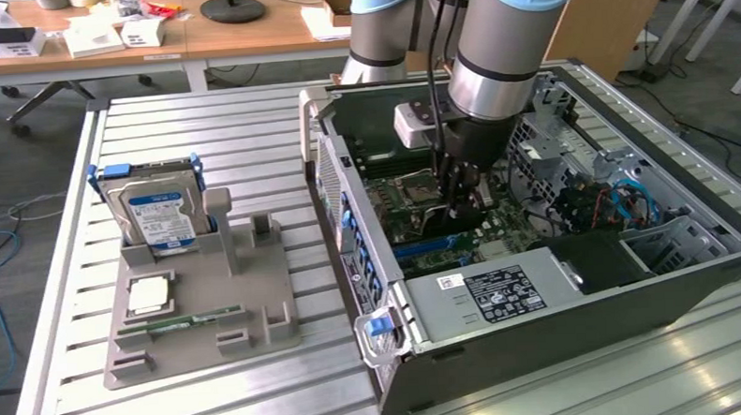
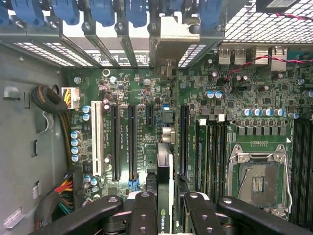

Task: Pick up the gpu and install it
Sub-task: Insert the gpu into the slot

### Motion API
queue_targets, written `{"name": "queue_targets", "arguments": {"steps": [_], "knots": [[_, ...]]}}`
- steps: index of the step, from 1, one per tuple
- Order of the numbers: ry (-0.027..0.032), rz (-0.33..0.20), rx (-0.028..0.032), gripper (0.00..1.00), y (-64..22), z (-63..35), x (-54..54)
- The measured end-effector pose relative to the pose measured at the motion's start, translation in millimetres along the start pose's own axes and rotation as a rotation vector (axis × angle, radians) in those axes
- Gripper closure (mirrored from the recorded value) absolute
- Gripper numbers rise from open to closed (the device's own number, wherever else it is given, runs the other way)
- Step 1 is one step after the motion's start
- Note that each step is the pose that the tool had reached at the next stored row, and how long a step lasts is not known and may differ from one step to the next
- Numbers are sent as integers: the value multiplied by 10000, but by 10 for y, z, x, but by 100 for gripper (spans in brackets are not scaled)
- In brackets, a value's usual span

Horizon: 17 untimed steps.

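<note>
In the wrist view the gripper (image 2: 166, 208) is clamped on the gpu (image 2: 165, 181): one finger (image 2: 144, 215) lies on each flat side. The card stands on its edge, so we see it thin, with a small green logo. It is over the board (image 2: 127, 88), between two long black slots (image 2: 132, 142). Whether its lower edge already sits in a slot, I cannot tell.

I judge the card light and stiff, but fragile: it will not bend, yet its small parts and contacts can break. The flat sides near the upper edge are the good place to hold. It may tilt in a narrow grip.

The board is crowded, with capacitors (image 2: 76, 142) and cables (image 2: 61, 188) near.

In the exterior view the arm (image 1: 502, 52) reaches down into the open case (image 1: 539, 341), with walls close around. The case lies on a ribbed metal table (image 1: 217, 120), beside a grey tray (image 1: 186, 272) with a hard drive (image 1: 161, 212). Behind are desks.
</note>
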<state>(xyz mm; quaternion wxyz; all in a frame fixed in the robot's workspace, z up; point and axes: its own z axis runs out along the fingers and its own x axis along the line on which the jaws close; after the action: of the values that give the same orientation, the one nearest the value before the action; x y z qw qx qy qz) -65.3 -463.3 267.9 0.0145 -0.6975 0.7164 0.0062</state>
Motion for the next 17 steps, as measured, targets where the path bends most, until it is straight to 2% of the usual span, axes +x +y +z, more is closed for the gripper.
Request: {"name": "queue_targets", "arguments": {"steps": [17], "knots": [[0,1,0,74,13,-1,10]]}}
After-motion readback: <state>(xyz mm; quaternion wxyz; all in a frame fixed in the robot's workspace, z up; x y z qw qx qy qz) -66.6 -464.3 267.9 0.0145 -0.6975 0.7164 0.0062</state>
